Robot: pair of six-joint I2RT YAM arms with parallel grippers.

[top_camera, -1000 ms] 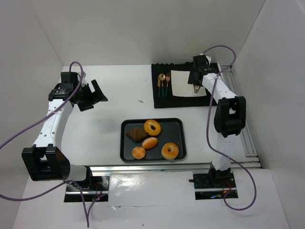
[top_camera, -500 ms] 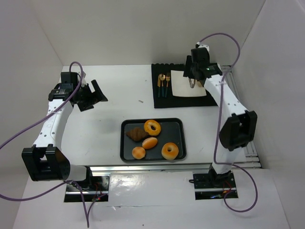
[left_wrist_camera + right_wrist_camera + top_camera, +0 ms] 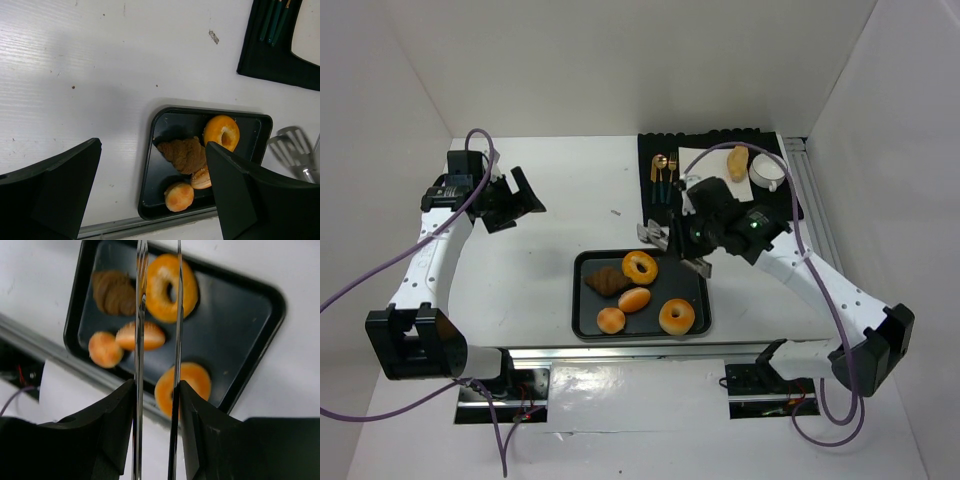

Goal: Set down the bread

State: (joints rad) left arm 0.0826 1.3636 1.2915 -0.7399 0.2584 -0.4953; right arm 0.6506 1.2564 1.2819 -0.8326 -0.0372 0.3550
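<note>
A long golden bread (image 3: 737, 162) lies on a white square (image 3: 720, 165) on the black mat (image 3: 650, 207) at the back right. Several more breads fill the black tray (image 3: 582, 300): a ring doughnut (image 3: 640, 267), a brown croissant (image 3: 607, 282), an oval roll (image 3: 634, 299), a round bun (image 3: 611, 320) and a second ring (image 3: 676, 316). My right gripper (image 3: 692, 235) (image 3: 156, 387) is shut on metal tongs (image 3: 140, 315), whose blades hang over the tray's far side with nothing between them. My left gripper (image 3: 520, 200) (image 3: 152, 145) stands open at the left, holding nothing.
A white cup (image 3: 767, 172) stands beside the bread on the mat. Cutlery (image 3: 665, 172) lies on the mat's left part. White walls close in the table on three sides. The tong blades (image 3: 295, 150) show at the right edge of the left wrist view.
My right arm has swung from the mat at the back right down to the tray, tongs in hand. A bread and a cup on the mat have come into view. The left arm is still.
</note>
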